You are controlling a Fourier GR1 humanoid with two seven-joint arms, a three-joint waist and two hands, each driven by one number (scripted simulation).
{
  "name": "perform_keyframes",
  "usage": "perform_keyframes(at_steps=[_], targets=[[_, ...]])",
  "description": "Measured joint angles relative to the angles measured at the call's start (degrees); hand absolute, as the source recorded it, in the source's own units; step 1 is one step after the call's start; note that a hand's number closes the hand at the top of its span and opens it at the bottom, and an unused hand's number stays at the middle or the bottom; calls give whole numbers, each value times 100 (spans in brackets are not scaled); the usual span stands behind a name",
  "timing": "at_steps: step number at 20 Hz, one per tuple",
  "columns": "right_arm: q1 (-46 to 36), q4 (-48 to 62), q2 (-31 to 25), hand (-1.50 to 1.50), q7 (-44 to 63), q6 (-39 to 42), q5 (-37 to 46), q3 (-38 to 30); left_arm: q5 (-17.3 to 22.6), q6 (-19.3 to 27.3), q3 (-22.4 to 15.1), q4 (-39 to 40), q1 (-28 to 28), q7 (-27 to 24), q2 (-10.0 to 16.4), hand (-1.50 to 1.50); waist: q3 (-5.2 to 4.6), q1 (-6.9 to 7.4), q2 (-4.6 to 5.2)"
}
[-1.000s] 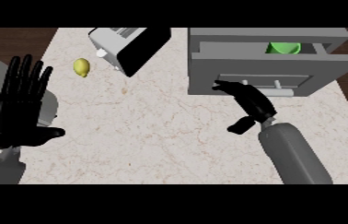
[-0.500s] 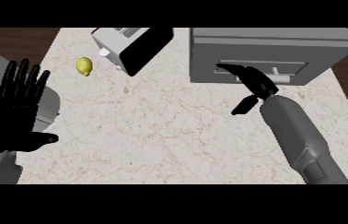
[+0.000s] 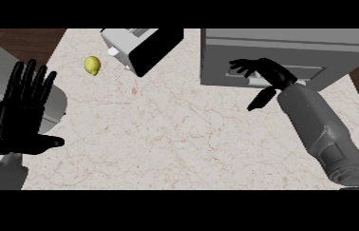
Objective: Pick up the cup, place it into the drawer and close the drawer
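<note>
The grey drawer unit (image 3: 294, 47) stands at the back right, and its drawer front (image 3: 231, 75) sits flush with the cabinet. No cup shows anywhere in view. My right hand (image 3: 269, 74) is open, with its straight fingers (image 3: 242, 65) against the drawer front and the thumb hanging down toward the counter. My left hand (image 3: 26, 109) rests open at the left edge, fingers up, holding nothing.
A silver and black toaster (image 3: 140, 49) lies at the back, left of the drawer unit. A yellow lemon (image 3: 92, 65) sits on the marble counter (image 3: 161, 130) to the toaster's left. Dark wood floor shows past the counter's back left corner.
The drawer stood open with a green cup inside; my right hand has moved forward against its front and the drawer is now shut, hiding the cup. The left hand stayed put.
</note>
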Motion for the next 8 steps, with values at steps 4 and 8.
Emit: perform_keyframes(at_steps=[4,8], targets=[[-99,265,-85,-150,-244,162,0,-38,-53,10,-14,40,-78,20,-38,-150,-3,51,8],[-158,505,-95,-150,-416,300,-111,-156,-98,-41,3,100,-104,-6,-42,-150,28,75,22]])
